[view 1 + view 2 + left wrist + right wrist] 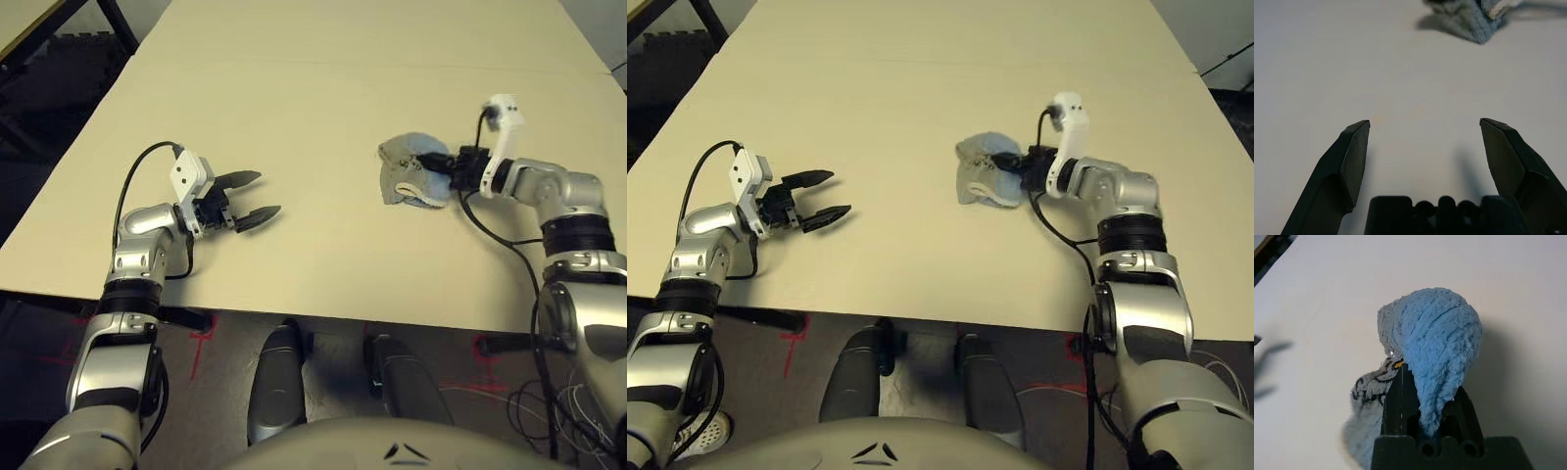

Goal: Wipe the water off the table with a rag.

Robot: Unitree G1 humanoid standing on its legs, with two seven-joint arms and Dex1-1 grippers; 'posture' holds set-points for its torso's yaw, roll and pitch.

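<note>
- The right gripper has its jaws pinched on the grey-blue rag, which sits bunched on the table at about 2 o'clock from the table's middle, just a little to the right.
- The left gripper hovers low at about 8 o'clock with its jaws spread wide and nothing between them.
- A faint yellow-orange speck of water lies on the table just beyond the left fingertips; other patches are too faint to pick out.
- Risk: the rag is wadded over the fingers, so little flat cloth meets the surface, and a sweep may skip or smear the droplets.
- Risk: the water lies well apart from the rag toward 8 o'clock, and a long drag could loosen the pinch.
- There are no containers on the table.
</note>
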